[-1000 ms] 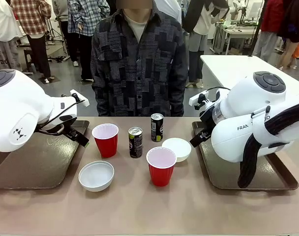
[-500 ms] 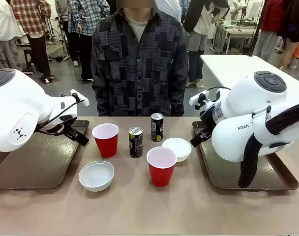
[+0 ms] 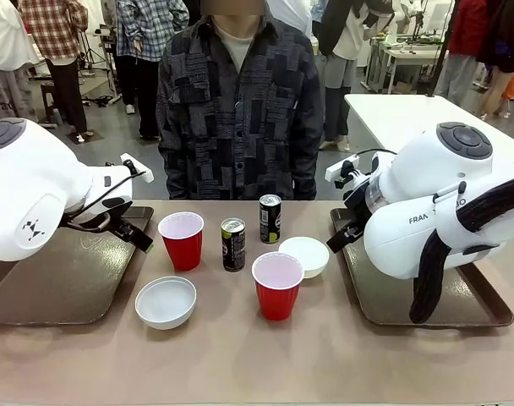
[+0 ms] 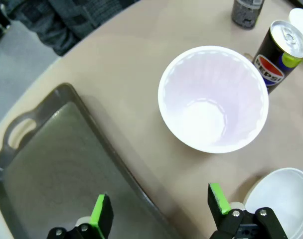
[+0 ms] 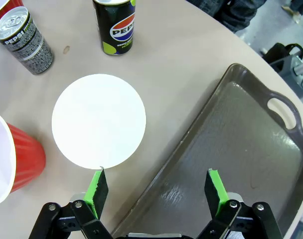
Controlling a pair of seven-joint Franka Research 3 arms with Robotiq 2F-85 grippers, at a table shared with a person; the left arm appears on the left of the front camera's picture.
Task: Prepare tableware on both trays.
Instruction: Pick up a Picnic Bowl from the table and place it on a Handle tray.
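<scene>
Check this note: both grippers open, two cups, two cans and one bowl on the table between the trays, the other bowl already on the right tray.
One thing is wrong: that bowl is not on the right tray. It sits on the table beside the tray's rim, as the right wrist view shows. The rest stands.

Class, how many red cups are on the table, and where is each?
2. The far cup stands beside the left tray. The near cup stands mid-table, just in front of the right bowl. None looks hidden.
</scene>
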